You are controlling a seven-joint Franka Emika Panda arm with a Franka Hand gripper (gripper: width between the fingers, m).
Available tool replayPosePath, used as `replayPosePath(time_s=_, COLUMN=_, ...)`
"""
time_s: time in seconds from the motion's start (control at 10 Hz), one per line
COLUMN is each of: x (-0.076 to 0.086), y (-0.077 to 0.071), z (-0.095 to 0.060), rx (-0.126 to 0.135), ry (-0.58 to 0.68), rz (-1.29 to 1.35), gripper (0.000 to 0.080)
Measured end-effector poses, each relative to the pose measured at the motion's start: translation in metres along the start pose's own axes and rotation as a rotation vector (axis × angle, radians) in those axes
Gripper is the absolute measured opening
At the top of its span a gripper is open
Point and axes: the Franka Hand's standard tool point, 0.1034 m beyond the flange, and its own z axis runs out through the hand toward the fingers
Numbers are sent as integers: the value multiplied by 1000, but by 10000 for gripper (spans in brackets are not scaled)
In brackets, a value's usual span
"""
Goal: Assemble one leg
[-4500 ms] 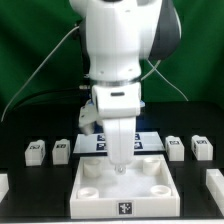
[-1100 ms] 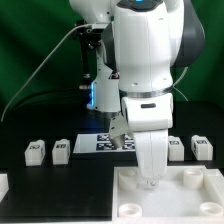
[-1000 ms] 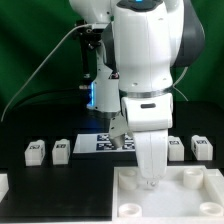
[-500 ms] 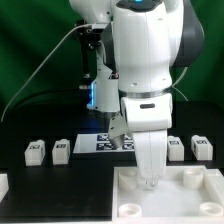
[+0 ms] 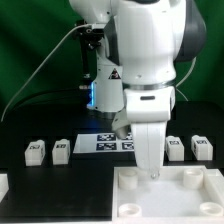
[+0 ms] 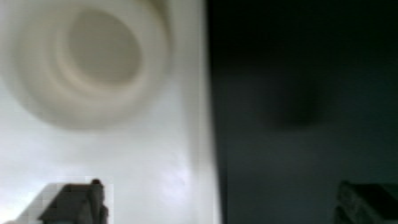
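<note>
Spread gripper (image 5: 152,174) poised at the rim of a large white square plastic tray piece (image 5: 185,200)

In the wrist view its dark fingers (image 6: 75,203) stand wide apart, grasping nothing, near a round socket (image 6: 89,60). Small white rectangular plastic leg blocks (image 5: 61,151), each bearing a black-and-white tag, lie on the black table (image 5: 60,185) either side of the marker board (image 5: 113,144). The arm's triangular sticker (image 5: 113,73) is too small to read.

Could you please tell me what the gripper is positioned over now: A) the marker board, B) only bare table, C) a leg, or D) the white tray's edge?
D: in the wrist view the open gripper straddles the edge of the tray, beside a round socket.
</note>
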Motion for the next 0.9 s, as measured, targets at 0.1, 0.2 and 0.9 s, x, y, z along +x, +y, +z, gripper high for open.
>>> replayPosePath(time_s=0.1, x=13, y=-10, z=-7, rx=-4, ry=0, rz=148, gripper=649)
replayPosePath(time_s=0.2, x=29, y=-20, z=-13, rx=-7, ry=4, rz=270, gripper=649)
replayPosePath(time_s=0.9, x=83, y=-57, z=-16, rx=31, ry=34, rz=1097, gripper=649)
